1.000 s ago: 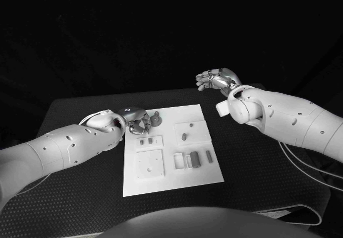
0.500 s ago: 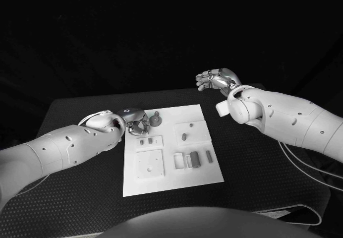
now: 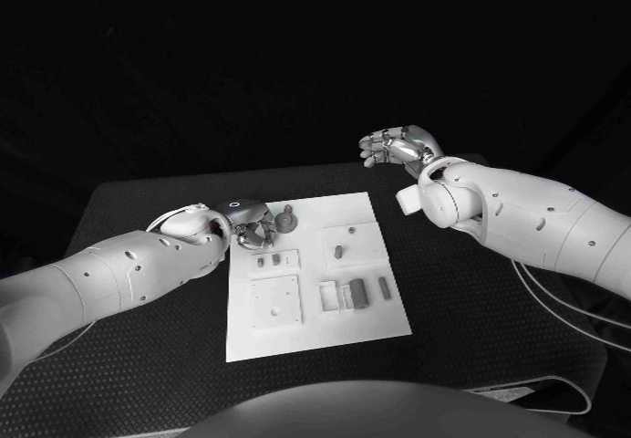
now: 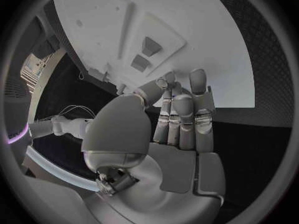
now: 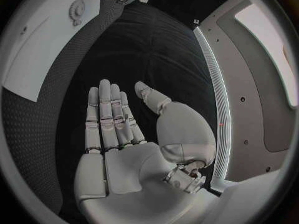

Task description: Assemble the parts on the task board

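The white task board [image 3: 315,315] lies in the middle of the black table. Small grey parts sit in its recesses, among them a block [image 3: 356,292] and a thin bar [image 3: 386,288]. A round part [image 3: 288,219] lies at the board's far left corner. My left hand [image 3: 253,228] hovers right beside it, over the board's left edge. In the left wrist view the fingers [image 4: 182,117] are curled and close together, with the thumb tip against one fingertip; I cannot see whether anything is pinched there. My right hand [image 3: 398,146] hangs raised beyond the table's far edge, flat and holding nothing [image 5: 115,119].
Two wedge-shaped parts [image 4: 145,52] sit in a recess just past the left hand's fingertips. The right forearm [image 3: 526,219] reaches over the table's right side. Bare black tabletop [image 3: 158,338] surrounds the board.
The left hand has shifted very slightly at the board's far left corner. The right arm and the parts have not moved.
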You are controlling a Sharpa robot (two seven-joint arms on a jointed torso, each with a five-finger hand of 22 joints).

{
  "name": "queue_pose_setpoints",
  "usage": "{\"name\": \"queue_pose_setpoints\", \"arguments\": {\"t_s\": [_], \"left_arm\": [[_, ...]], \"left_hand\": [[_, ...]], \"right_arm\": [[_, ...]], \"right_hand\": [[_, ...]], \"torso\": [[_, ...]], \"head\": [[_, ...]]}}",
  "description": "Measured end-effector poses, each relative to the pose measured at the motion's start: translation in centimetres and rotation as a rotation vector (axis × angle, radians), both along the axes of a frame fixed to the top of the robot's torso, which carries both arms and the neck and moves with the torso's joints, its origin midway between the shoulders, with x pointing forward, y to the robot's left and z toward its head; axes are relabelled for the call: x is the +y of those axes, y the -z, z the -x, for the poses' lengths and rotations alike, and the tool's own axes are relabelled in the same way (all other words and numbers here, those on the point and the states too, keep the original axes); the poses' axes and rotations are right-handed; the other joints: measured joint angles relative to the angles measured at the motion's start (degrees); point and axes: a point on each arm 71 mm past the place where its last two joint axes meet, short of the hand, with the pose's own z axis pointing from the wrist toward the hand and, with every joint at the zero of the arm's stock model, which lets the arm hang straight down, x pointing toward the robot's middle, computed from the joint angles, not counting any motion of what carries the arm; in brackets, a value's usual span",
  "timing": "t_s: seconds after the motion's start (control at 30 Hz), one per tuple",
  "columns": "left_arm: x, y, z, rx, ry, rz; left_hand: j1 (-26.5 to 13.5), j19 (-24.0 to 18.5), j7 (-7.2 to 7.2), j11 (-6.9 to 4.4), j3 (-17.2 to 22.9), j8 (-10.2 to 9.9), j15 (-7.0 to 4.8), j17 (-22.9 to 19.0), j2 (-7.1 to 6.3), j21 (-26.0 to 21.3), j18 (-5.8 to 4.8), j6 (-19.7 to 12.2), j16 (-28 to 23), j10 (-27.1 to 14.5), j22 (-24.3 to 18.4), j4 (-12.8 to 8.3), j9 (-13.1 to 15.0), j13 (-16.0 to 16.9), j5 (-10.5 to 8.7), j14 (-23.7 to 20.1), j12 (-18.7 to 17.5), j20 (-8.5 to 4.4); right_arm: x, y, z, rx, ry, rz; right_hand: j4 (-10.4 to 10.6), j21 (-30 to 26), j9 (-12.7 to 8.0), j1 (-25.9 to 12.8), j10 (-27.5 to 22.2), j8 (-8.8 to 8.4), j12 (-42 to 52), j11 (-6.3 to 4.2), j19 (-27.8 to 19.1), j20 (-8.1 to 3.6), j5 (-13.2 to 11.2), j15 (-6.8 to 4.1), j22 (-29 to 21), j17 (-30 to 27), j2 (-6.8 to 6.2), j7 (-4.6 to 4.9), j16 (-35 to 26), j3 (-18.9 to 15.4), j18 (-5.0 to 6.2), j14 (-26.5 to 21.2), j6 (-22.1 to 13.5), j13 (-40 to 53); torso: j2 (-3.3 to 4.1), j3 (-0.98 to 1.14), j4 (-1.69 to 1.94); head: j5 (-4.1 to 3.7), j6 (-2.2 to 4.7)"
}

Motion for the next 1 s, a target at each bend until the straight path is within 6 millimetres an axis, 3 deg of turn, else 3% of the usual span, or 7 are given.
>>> {"name": "queue_pose_setpoints", "arguments": {"t_s": [1.0], "left_arm": [[-0.17,0.29,0.44,0.013,0.010,0.001]], "left_hand": [[0.23,0.08,-0.01,-0.11,0.08,-0.02,-0.14,0.01,-0.02,0.00,-0.23,0.18,0.00,0.11,0.04,0.08,-0.07,0.21,-0.10,-0.14,-0.11,-0.33]], "right_arm": [[-0.09,0.01,0.00,0.000,0.002,0.000]], "right_hand": [[0.00,-0.22,-0.11,0.00,0.00,0.00,0.00,0.00,0.00,0.00,0.00,0.05,0.04,0.30,0.00,0.00,-0.36,0.00,0.00,0.36,0.00,-0.21]], "torso": [[0.00,-0.01,0.04]], "head": [[-0.14,0.00]]}}
